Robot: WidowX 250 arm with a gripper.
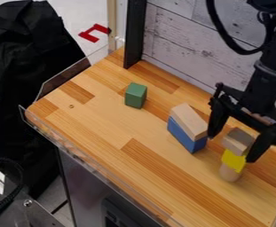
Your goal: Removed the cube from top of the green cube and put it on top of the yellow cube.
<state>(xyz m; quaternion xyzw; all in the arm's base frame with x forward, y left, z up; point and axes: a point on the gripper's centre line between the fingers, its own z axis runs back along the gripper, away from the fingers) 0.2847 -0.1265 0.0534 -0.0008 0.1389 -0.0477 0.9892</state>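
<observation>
Cube of plain wood (239, 139) sits atop the yellow cube (234, 160), itself perched on a round tan block (230, 173), at the desk (101, 117). The black hand (232, 147) hangs over the stack, its fingers spread wide, with the wooden cube in the gap between them. One finger stands apart from the cube; whether the other touches it cannot be told. Near the hand, a tan block (188, 120) rests on a blue block (186, 135). Well apart from both stacks, the green cube (136, 95) stands alone.
</observation>
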